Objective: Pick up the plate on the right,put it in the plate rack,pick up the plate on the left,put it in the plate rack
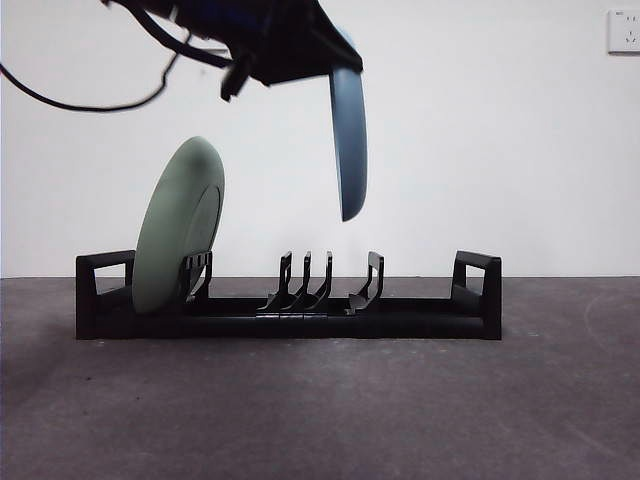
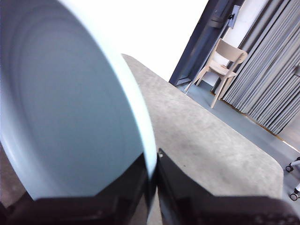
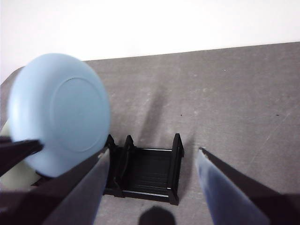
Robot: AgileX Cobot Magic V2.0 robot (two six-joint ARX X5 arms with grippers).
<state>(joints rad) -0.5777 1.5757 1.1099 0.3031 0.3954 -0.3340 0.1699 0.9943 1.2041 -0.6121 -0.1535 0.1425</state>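
Lab or office room: grey curtains [image 2: 269,70], wooden chair [image 2: 224,63], castors [image 2: 294,180]

No text, label, brand, number or sign can be read on anything in the three views. The white wall socket [image 1: 622,31] may bear tiny marks, but it is too small to tell.

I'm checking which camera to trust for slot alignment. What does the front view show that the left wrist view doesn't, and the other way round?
Only the front view shows the plate rack, with a green plate standing at one end of it, leaning on the prongs there, and free prongs below the hanging blue plate. Only the left wrist view shows a chair and curtains off the table. Both show the blue plate held in the air and the grey table.
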